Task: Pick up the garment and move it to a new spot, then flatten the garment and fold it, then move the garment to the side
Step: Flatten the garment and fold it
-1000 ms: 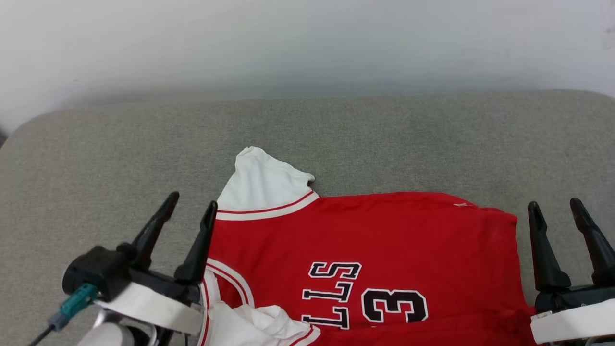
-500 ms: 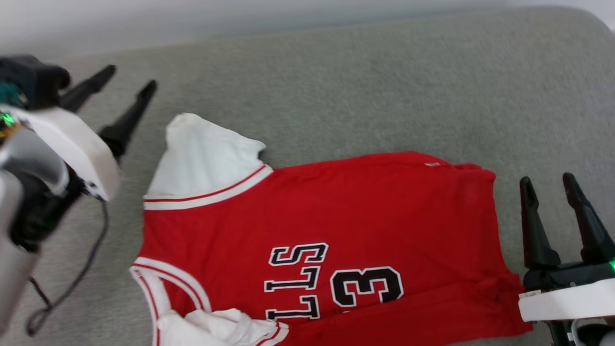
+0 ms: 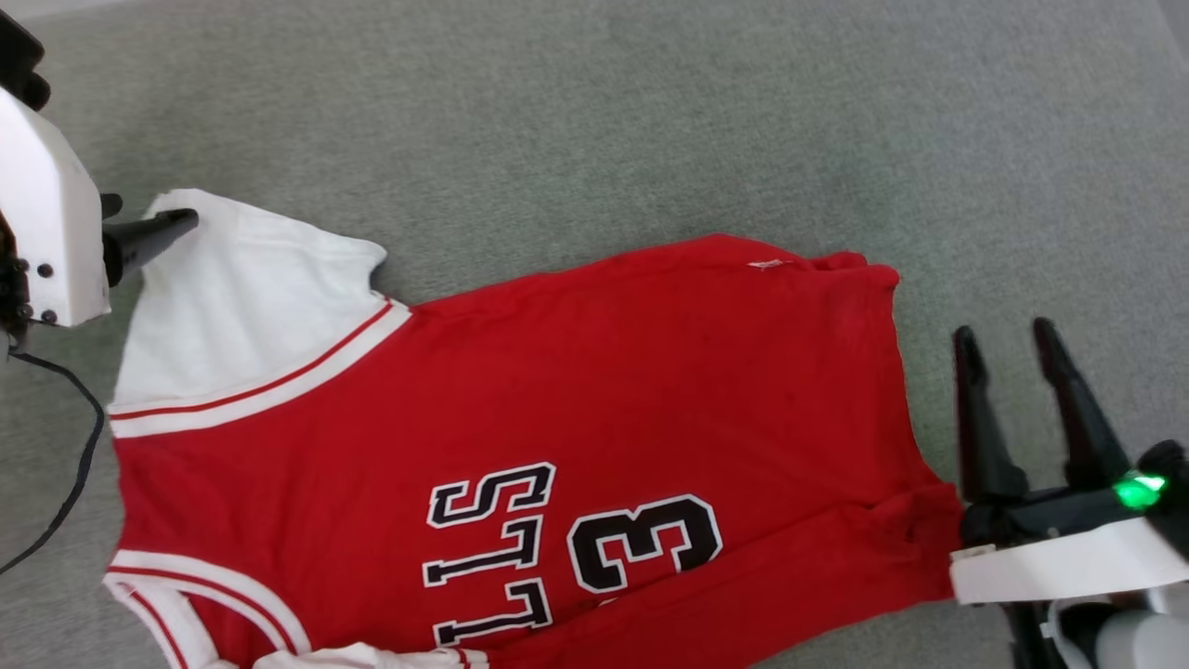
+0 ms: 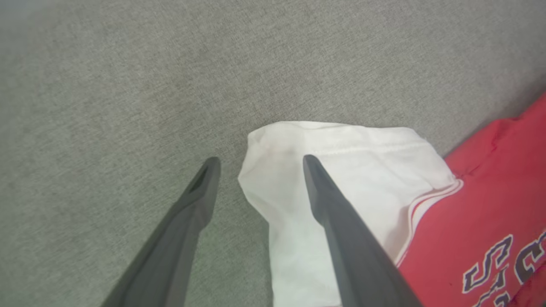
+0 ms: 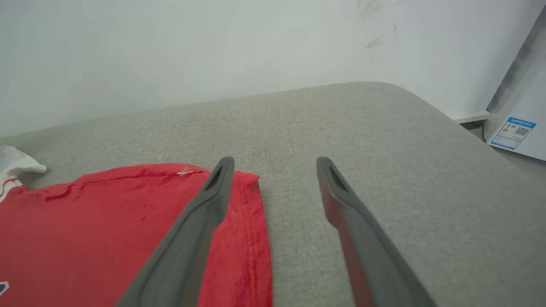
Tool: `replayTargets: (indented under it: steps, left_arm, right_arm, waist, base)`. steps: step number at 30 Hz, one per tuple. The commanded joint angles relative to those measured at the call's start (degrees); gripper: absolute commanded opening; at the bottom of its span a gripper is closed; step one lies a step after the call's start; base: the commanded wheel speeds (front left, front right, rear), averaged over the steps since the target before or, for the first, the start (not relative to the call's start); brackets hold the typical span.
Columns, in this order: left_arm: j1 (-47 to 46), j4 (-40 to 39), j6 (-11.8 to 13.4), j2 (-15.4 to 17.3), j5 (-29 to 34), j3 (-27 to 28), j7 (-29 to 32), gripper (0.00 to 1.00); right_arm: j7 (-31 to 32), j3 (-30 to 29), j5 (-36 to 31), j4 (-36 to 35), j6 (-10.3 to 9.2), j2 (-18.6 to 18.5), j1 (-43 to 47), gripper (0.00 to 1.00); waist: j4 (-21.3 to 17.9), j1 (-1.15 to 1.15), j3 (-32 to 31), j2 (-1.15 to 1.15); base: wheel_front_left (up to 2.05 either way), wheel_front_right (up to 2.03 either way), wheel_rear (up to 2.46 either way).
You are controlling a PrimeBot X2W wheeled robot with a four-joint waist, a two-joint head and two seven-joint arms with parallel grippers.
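Flattening | garment (image 3: 557, 372) lay spread on grey cushion (image 3: 650, 111) | my left claw (image 4: 258, 160) wide, empty, astride white sleeve (image 4: 362, 170) corner | my right claw (image 5: 275, 160) wide, empty, beside hem (image 5: 256, 238) | best, I judged: pinch one layer, tug outward.

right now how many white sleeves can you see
2. One sleeve lies spread at the jersey's upper left, by the left gripper; the other sleeve is a sliver at the head view's bottom edge, mostly cut off.

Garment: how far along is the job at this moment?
Done: the garment lies spread, mostly flat, on the grey cushion. In hand: left gripper open astride the corner of the white sleeve; right gripper open beside the hem. Left: smoothing, folding, moving aside.
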Motion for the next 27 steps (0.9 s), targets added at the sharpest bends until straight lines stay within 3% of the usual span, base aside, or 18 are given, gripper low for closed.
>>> replayTargets:
  steps: [1, 10, 11, 12, 20, 27]
  left_arm:
    - [-0.66, -0.02, 0.97, 0.59, -0.11, -0.25, 1.38, 1.0]
    - [0.67, 2.12, 2.06, 1.37, 2.41, -2.76, 3.35, 1.0]
    - [1.01, 2.23, 1.82, 1.3, 2.48, -3.29, 3.74, 0.44]
    - [1.27, 2.3, 1.85, 0.83, 2.25, -3.45, 3.63, 0.0]
    - [1.01, 1.33, 0.11, -1.35, 4.34, -2.45, -5.19, 0.0]
    - [3.06, -5.56, -0.65, -3.44, 5.67, -2.72, -12.06, 0.0]
  right_arm:
    - [-0.75, 2.11, 2.62, 0.18, -0.02, 0.64, -1.16, 1.0]
    - [-2.35, 4.37, 4.54, 0.92, -0.02, -0.84, -1.9, 1.0]
    - [-2.38, 4.44, 4.46, 1.02, -0.02, -0.99, -2.04, 1.0]
    - [-2.38, 4.46, 4.41, 1.12, -0.02, -1.16, -2.14, 1.0]
    - [1.03, 3.71, 3.69, 0.78, -0.02, -4.48, -2.72, 1.0]
    - [17.08, 2.93, 5.78, -2.24, -0.02, -12.13, -3.87, 1.0]
  waist:
    - [-1.39, -0.01, 1.61, 0.0]
    - [-2.42, -0.01, 3.62, 0.0]
    - [-2.33, -0.01, 3.72, 0.0]
    - [-2.19, -0.01, 3.76, 0.0]
    - [0.9, -0.01, 0.66, 0.0]
    - [6.18, -0.01, -4.46, 0.0]
  base:
    - [0.0, 0.0, 0.0]
    - [0.0, 0.0, 0.0]
    - [0.0, 0.0, 0.0]
    - [0.0, 0.0, 0.0]
    - [0.0, 0.0, 0.0]
    - [0.0, 0.0, 0.0]
